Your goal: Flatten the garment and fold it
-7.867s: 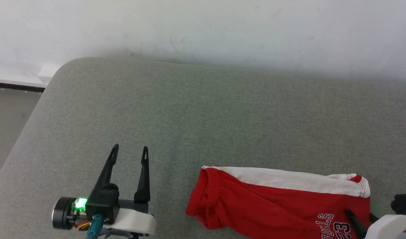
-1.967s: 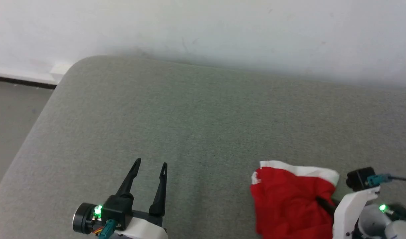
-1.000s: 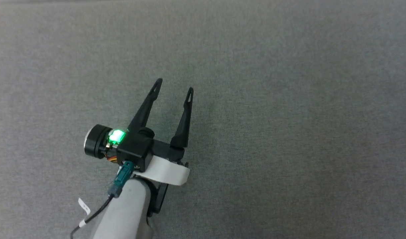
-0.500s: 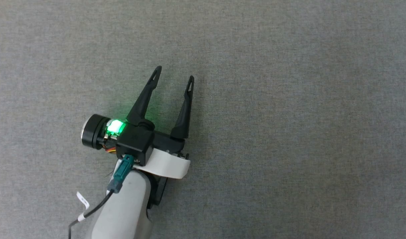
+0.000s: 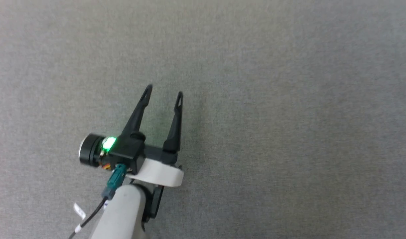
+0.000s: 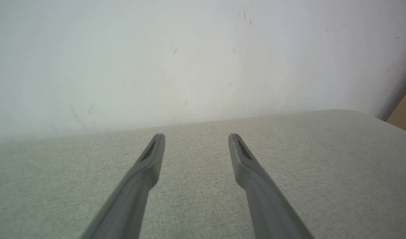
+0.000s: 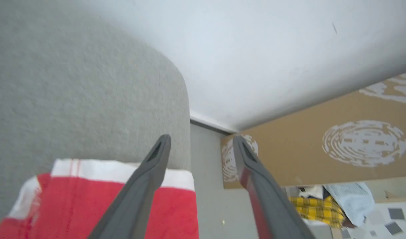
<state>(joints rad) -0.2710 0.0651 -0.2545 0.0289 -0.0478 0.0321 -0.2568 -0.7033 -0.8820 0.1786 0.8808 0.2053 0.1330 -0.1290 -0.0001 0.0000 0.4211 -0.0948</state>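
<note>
Risk: garment [image 7: 63, 205] lies at very edge of grey cushion [image 7: 73, 83], floor [image 7: 206, 199] just beyond. Outward drag or careless sweep could tip thin fabric over side. Second risk: pinch through stacked layers would lift whole bundle instead of spreading it.

Garment look: red, white band with thin red lines along far hem, one corner rumpled. Seems doubled over, though close angle leaves that unsure.

Right gripper [image 7: 201, 138] over garment's outer end, fingers spread wide, holding nothing. Left gripper [image 5: 163, 91] over bare cushion, likewise wide, empty.

surface: grey fabric pad [image 5: 289, 132] | behind: white wall [image 6: 189, 49] | beside: brown printed board [image 7: 306, 149], yellow checked cloth [image 7: 317, 207]
</note>
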